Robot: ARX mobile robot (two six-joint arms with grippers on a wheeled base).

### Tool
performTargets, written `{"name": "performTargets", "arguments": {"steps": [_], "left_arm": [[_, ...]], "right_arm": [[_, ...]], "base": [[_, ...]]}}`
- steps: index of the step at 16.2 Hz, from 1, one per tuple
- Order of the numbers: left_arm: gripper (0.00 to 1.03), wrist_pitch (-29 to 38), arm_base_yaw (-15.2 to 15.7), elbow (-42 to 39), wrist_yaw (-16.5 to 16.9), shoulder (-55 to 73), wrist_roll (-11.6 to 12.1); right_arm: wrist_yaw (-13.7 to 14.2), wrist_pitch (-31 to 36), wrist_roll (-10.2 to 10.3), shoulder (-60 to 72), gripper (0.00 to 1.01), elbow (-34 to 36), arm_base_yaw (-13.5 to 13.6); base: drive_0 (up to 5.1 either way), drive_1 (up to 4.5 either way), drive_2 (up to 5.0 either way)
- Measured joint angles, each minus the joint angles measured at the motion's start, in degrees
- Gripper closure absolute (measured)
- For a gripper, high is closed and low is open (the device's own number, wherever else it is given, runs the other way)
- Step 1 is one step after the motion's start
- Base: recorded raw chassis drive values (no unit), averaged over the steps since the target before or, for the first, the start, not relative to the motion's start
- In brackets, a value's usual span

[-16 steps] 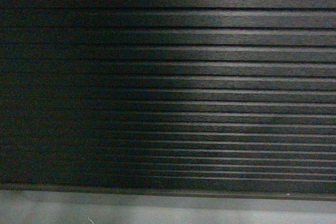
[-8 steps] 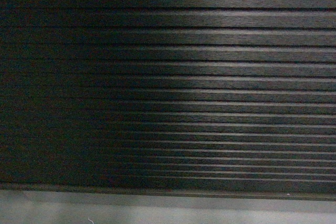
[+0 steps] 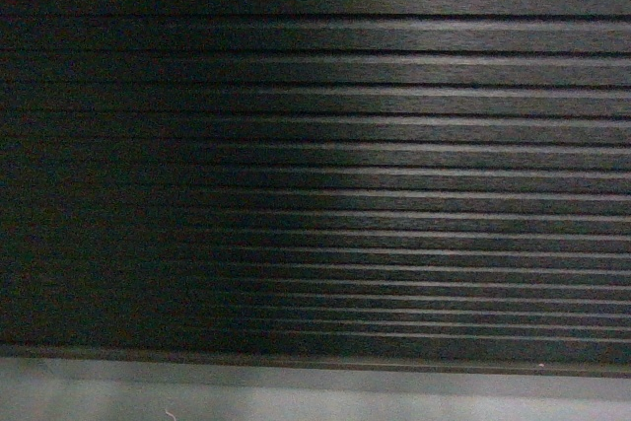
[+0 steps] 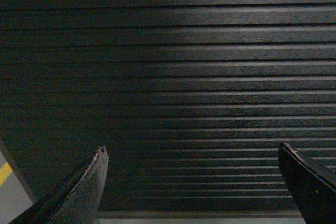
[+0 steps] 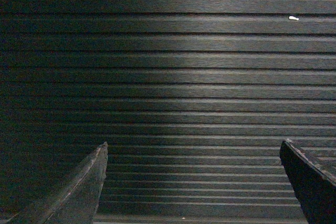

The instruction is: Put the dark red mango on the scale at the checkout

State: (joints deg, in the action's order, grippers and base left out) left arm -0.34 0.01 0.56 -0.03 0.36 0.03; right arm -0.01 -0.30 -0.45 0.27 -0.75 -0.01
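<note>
A strip of grey floor is seen below the checkout, whose dark ribbed front fills every view. The left gripper and right gripper are held before it, each with fingers spread wide and nothing between. The mango and scale are not seen.

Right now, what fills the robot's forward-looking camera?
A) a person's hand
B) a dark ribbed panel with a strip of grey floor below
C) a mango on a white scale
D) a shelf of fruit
B: the head view shows only the checkout's ribbed front panel above a grey floor strip; no mango or scale shows.
</note>
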Motion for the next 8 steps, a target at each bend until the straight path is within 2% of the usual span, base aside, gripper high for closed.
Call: {"name": "performTargets", "arguments": {"steps": [8], "left_arm": [[0.05,0.0,0.0,0.0,0.0,0.0,0.0]], "right_arm": [[0.0,0.0,0.0,0.0,0.03,0.0,0.0]], "base": [[0.0,0.0,0.0]]}}
